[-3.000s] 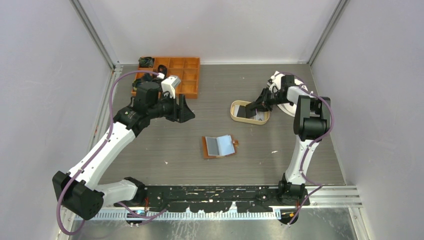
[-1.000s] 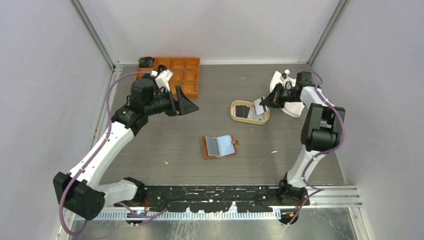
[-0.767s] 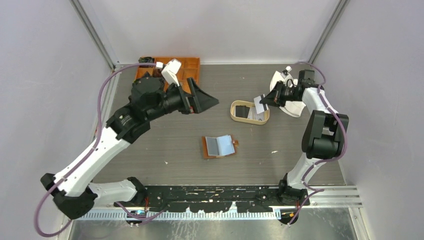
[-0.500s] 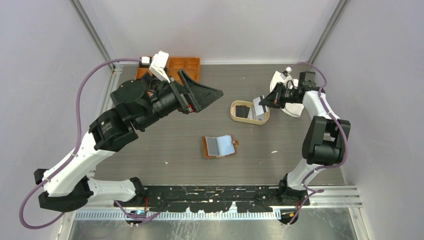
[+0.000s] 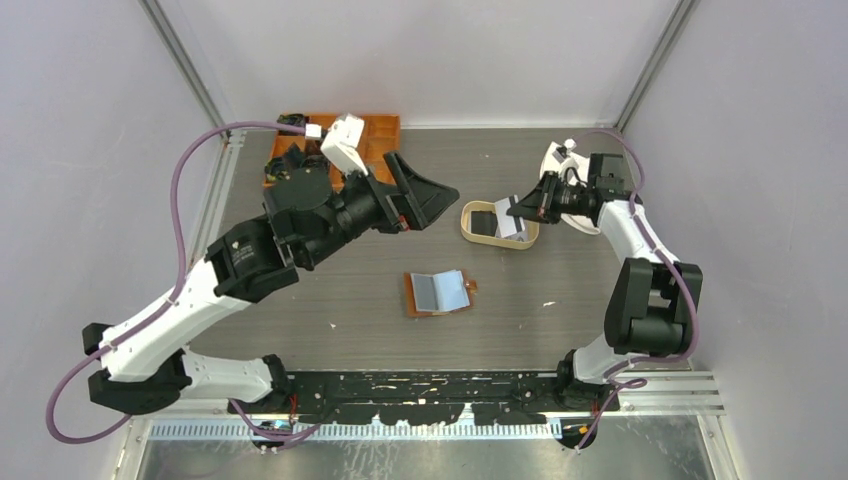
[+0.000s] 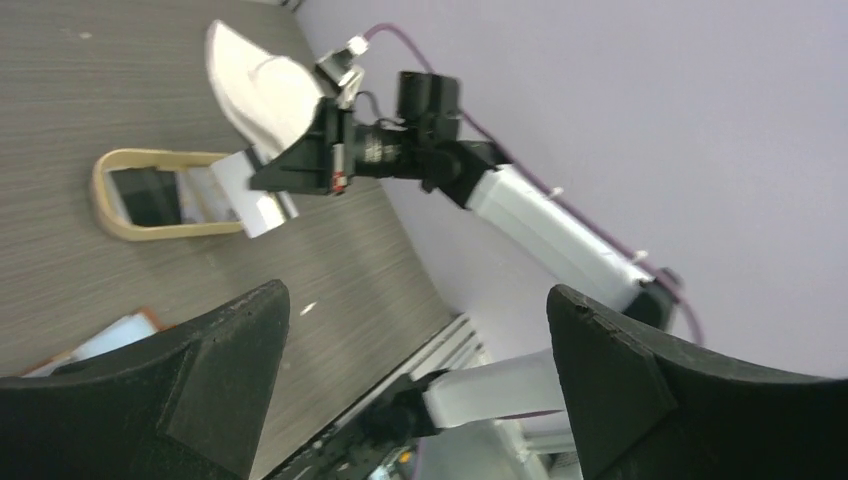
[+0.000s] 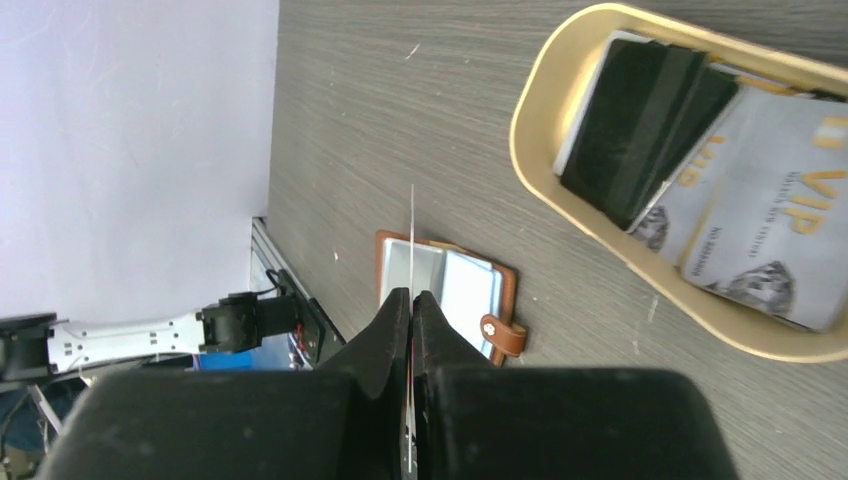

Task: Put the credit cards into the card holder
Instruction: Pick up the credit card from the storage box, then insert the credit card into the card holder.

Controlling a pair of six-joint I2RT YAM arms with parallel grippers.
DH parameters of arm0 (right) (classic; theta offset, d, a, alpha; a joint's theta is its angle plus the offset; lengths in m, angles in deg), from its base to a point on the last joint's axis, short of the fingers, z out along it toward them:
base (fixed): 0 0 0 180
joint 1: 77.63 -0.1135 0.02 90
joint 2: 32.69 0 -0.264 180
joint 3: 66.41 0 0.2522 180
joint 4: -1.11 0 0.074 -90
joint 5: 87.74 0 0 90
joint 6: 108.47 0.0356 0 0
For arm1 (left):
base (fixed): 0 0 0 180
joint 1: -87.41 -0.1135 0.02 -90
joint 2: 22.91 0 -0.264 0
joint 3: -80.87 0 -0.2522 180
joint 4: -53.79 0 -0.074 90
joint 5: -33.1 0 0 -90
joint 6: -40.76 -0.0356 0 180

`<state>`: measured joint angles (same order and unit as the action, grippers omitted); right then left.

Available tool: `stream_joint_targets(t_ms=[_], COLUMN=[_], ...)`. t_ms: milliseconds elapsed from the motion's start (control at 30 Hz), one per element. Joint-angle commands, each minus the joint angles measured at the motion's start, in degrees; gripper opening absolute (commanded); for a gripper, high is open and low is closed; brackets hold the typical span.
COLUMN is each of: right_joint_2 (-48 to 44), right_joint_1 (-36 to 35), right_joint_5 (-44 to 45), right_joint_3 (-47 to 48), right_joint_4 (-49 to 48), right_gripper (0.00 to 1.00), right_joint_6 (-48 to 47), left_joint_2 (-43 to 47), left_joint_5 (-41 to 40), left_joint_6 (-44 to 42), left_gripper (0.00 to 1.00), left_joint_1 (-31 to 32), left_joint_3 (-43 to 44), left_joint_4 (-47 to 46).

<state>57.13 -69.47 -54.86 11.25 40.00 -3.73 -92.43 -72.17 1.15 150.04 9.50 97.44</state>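
The brown card holder [image 5: 440, 292] lies open near the table's middle, with grey and pale-blue sleeves showing inside. My right gripper [image 5: 520, 207] hangs over the right end of the oval tray [image 5: 468, 225] and is shut on a white-grey credit card [image 5: 507, 213]. In the right wrist view that card [image 7: 411, 240] shows edge-on between the shut jaws [image 7: 411, 295], above the card holder [image 7: 470, 290]. Black cards [image 7: 640, 130] and grey VIP cards [image 7: 770, 210] lie in the tray [image 7: 530, 120]. My left gripper [image 5: 440, 205] is raised left of the tray, open and empty [image 6: 415, 292].
An orange compartment box [image 5: 375, 135] stands at the back left, partly behind the left arm. A white curved object [image 5: 590, 215] lies at the back right, under the right arm. Grey walls close in both sides and the back.
The left arm has lifted and swung right toward the tray, its jaws spreading wider. The right gripper has raised a card out of the tray and shifted slightly left.
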Motion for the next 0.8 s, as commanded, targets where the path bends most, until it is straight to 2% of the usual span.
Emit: stream_joint_targets(t_ms=[0, 67, 100, 133, 233, 300, 433, 533, 767], right_joint_2=[-5.66, -7.1, -7.79, -8.39, -10.14, -11.27, -12.82, -13.27, -14.14], right_joint_1=[-3.01, -4.28, -4.94, -5.48, -7.31, -8.13, -11.89, -13.46, -16.55], right_joint_5=[-2.64, -2.87, -3.15, -3.39, -3.91, -4.12, -3.71, -3.46, -3.4], right_joint_3=[-4.63, -7.1, -8.41, -9.5, -12.6, -14.73, -18.0, -18.53, -19.71], right_joint_4=[-13.71, -19.27, -22.26, -25.73, -35.76, -42.41, -53.6, -55.38, -59.82], right_gripper=[0.01, 0.0, 0.01, 0.01, 0.01, 0.01, 0.01, 0.01, 0.01], right_joint_6=[8.0, 11.6, 13.87, 16.27, 22.44, 26.92, 34.64, 36.36, 39.19], left_joint_2=[4.97, 9.86, 12.73, 16.17, 20.99, 20.5, 14.07, 9.02, -0.3], left_joint_5=[-6.23, -5.56, -3.16, 2.52, 13.72, 19.42, 26.45, 27.69, 28.28], left_joint_6=[-8.92, -14.14, -15.86, -16.44, -9.64, -4.67, 0.54, 2.55, 3.94], left_gripper=[1.0, 1.0, 1.0, 0.99, 0.95, 0.91, 0.88, 0.87, 0.87], left_joint_1=[-0.1, -1.58, -2.92, -4.83, -11.43, -13.93, -14.11, -14.18, -15.45], left_joint_3=[-13.59, -27.02, -33.37, -40.12, -55.14, -60.57, -64.41, -66.49, -64.35], left_joint_4=[-8.72, -18.51, -24.03, -29.52, -44.78, -52.52, -63.33, -73.13, -81.28])
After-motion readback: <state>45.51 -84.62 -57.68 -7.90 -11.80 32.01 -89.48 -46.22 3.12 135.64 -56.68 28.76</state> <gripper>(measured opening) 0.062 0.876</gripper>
